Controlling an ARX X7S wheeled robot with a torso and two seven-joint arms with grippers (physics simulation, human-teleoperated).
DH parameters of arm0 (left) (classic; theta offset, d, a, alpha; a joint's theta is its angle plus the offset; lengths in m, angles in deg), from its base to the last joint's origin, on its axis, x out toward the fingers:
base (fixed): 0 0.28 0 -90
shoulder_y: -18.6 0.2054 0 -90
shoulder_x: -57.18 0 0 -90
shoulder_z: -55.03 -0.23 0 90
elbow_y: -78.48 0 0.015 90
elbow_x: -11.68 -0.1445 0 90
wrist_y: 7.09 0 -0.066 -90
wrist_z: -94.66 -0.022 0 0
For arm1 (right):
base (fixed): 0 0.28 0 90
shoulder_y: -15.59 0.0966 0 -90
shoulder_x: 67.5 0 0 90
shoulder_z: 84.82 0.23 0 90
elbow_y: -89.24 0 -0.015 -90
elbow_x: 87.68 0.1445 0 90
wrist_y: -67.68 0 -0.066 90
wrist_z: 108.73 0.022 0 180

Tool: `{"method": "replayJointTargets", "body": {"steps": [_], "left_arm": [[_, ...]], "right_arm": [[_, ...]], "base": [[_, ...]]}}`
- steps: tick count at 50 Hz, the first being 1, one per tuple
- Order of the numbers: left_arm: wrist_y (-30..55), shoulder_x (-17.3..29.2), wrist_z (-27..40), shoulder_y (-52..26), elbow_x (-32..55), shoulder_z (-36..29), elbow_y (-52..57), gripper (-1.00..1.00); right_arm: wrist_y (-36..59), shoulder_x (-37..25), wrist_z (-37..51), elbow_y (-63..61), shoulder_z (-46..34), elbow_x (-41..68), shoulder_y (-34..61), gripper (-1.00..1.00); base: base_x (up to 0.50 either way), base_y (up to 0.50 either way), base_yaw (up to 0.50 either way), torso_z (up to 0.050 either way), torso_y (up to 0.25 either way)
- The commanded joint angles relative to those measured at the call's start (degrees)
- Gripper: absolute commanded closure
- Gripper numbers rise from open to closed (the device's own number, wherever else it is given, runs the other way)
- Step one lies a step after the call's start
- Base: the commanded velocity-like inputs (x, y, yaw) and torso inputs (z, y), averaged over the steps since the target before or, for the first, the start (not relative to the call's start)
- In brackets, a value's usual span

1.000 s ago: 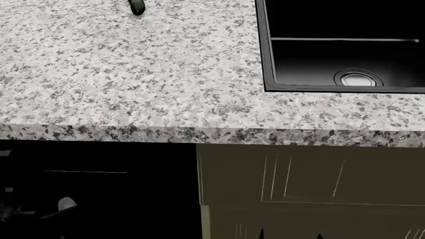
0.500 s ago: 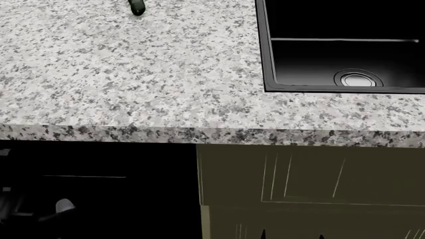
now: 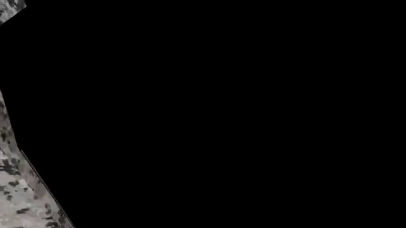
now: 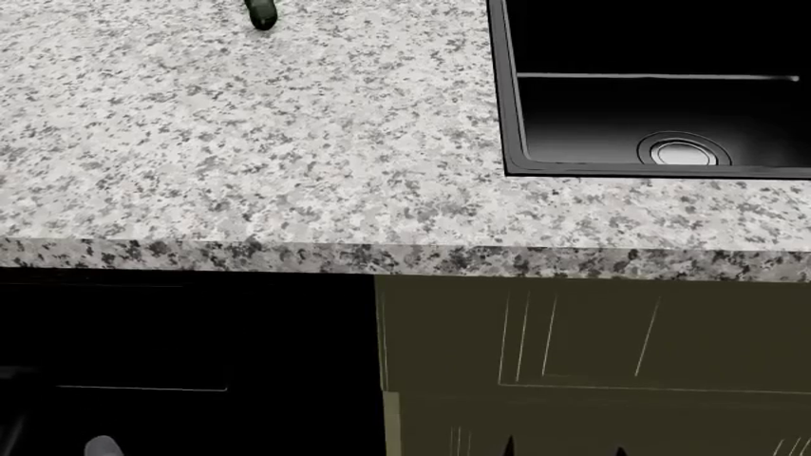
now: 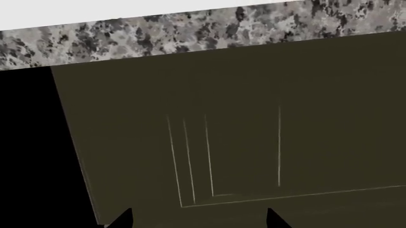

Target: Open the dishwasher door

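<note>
The dishwasher door is the glossy black panel under the counter at the left of the head view. A thin light line runs across it low down. It fills the left wrist view, where no jaws stand out against the black. A pale part of my left arm shows at the bottom left, in front of the door. My right gripper is open and empty, its two dark fingertips wide apart before the olive cabinet front. It also shows in the head view.
The speckled granite countertop overhangs the door and cabinet. A black sink with a round drain is set in at the right. A small dark object lies at the counter's far edge. The olive panelled cabinet adjoins the door.
The thin light line on the black door has moved downward. The pale part of my left arm has moved down and left, toward the frame's bottom edge. The right fingertips have hardly moved.
</note>
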Motion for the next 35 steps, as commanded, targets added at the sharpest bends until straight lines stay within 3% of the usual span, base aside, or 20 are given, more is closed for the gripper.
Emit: {"method": "replayJointTargets", "body": {"steps": [1, 25, 35], "left_arm": [[3.3, 1.2, -1.5, 7.3, 6.6, -2.8, 8.1, 1.0], [5.9, 5.0, 2.3, 21.3, 9.5, -1.0, 18.2, 1.0], [7.6, 5.0, 1.8, 22.8, 8.7, -1.1, 20.4, 1.0]], "right_arm": [[-0.4, -0.1, 0.2, 0.0, -0.1, 0.3, -0.2, -1.0], [0.3, -0.7, 0.8, -1.3, -1.1, 0.4, 0.0, -1.0], [0.4, -1.1, 1.0, -1.4, -1.1, 0.6, 0.0, -1.0]], "base": [[0.0, 0.0, 0.0, 0.0, 0.0], [0.0, 0.0, 0.0, -0.001, 0.0], [0.0, 0.0, 0.0, -0.001, 0.0]]}}
